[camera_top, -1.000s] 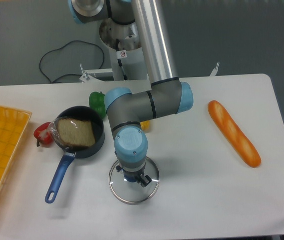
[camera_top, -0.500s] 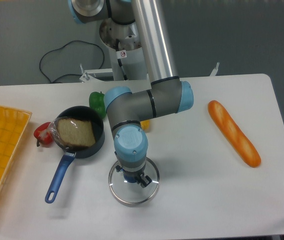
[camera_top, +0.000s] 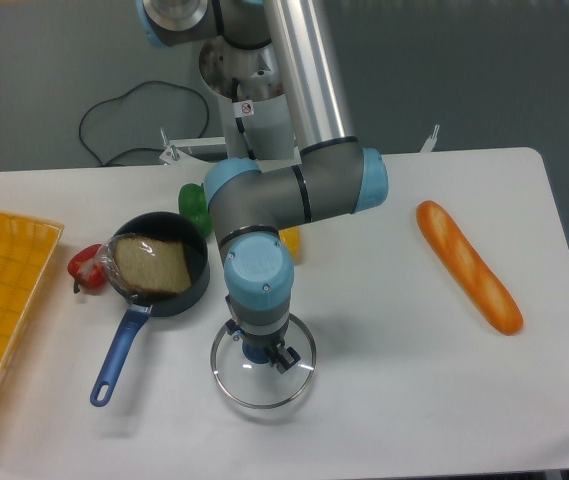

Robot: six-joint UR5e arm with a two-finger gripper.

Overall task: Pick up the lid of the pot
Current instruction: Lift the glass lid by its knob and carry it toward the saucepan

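Note:
The gripper (camera_top: 261, 346) points down at the lower middle of the view, its fingers shut on the blue knob of the pot lid. The round glass lid (camera_top: 266, 386) with a silver rim hangs under the fingers and looks slightly raised from the white table. Part of the knob is hidden by the fingers.
Left of the arm, a black pan (camera_top: 196, 262) with a blue handle holds bread in a clear bag. A red object (camera_top: 86, 268), a green one (camera_top: 194, 208) and a yellow one (camera_top: 291, 240) lie around it. A baguette (camera_top: 469, 266) is at right, a yellow crate (camera_top: 9, 290) at left.
The gripper has risen a little and shifted slightly left. The lid has moved with it, its rim now a bit further left and higher.

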